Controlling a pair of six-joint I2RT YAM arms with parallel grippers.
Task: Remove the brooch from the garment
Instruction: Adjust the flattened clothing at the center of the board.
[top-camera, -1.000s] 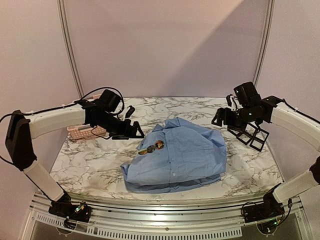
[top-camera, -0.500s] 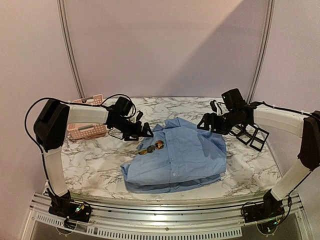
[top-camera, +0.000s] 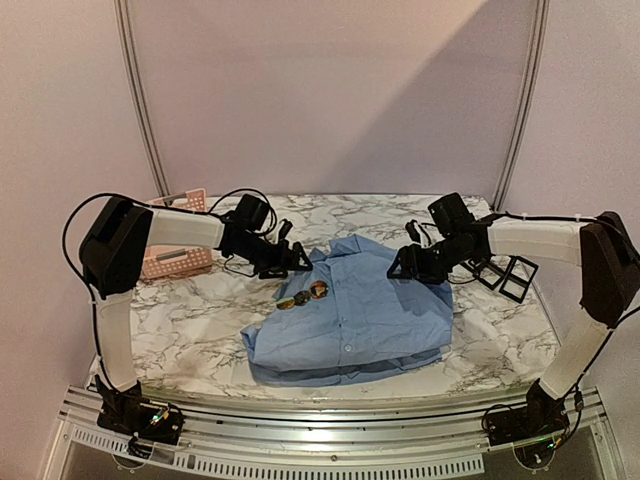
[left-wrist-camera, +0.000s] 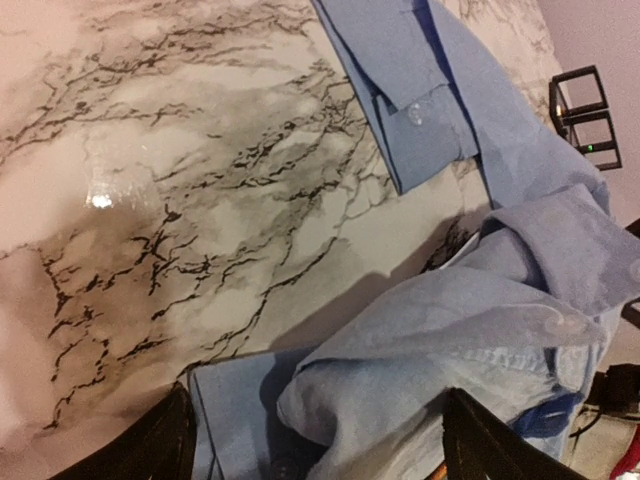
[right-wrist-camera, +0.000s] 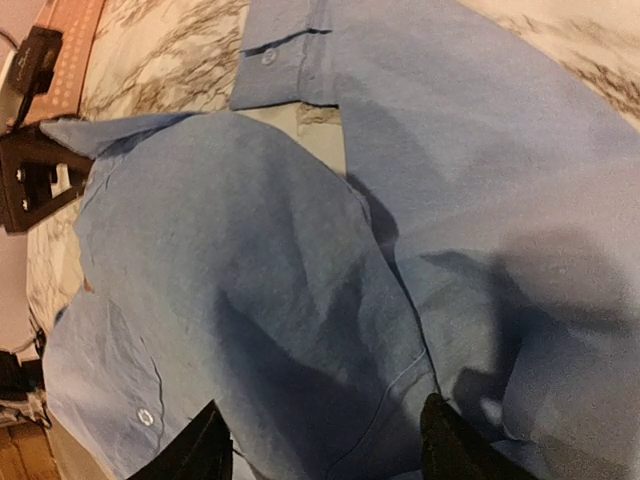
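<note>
The garment (top-camera: 355, 310), a light blue shirt, lies crumpled in the middle of the marble table. The brooch (top-camera: 303, 295), a gold and brown cluster, sits on its left front near the collar. My left gripper (top-camera: 297, 262) hovers at the collar just behind the brooch. In the left wrist view its jaws stand open (left-wrist-camera: 315, 435) with a fold of the garment (left-wrist-camera: 450, 320) between them. My right gripper (top-camera: 402, 268) hangs over the shirt's far right part. Its jaws are open (right-wrist-camera: 320, 445) just above the cloth (right-wrist-camera: 250, 250). The left wrist view shows a bit of the brooch at its bottom edge.
A pink basket (top-camera: 175, 258) stands at the back left behind my left arm. Black wire frames (top-camera: 508, 272) stand at the back right, also visible in the left wrist view (left-wrist-camera: 585, 115). Bare marble (top-camera: 185, 325) lies left of the shirt.
Both arms have swung inward to the shirt: the left from beside the basket to the collar, the right from the black frames to the shirt's far right. The right jaws narrowed somewhat.
</note>
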